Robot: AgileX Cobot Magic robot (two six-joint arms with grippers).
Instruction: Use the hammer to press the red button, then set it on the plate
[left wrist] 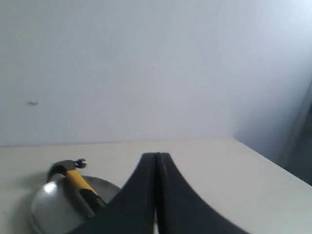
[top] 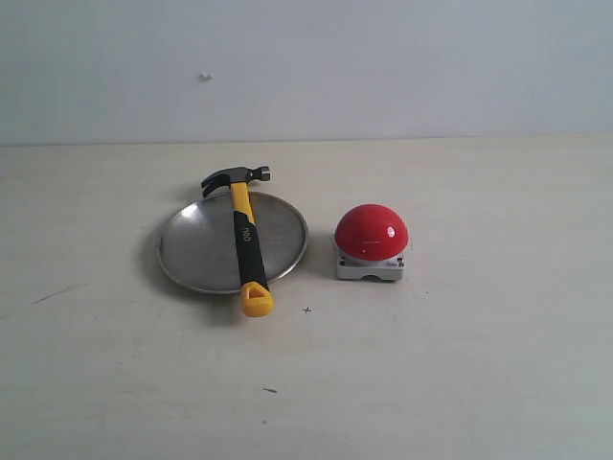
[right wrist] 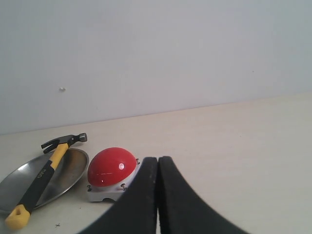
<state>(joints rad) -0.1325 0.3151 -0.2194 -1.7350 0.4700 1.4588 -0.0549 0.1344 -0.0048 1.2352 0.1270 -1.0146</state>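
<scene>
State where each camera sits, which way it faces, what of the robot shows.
Exterior: off the arms, looking down across the table at the hammer lying across the plate and the red button beside it; no robot part shows.
Left wrist: low over the table, facing the wall; shut left pincer in front, hammer and plate beyond.
Right wrist: low, facing the wall; shut right pincer, red button, hammer and plate beyond.
Shared: all three show hammer on plate.

Yellow-and-black hammer (top: 245,240) lies across the silver plate (top: 196,249), red button (top: 372,233) beside.
</scene>
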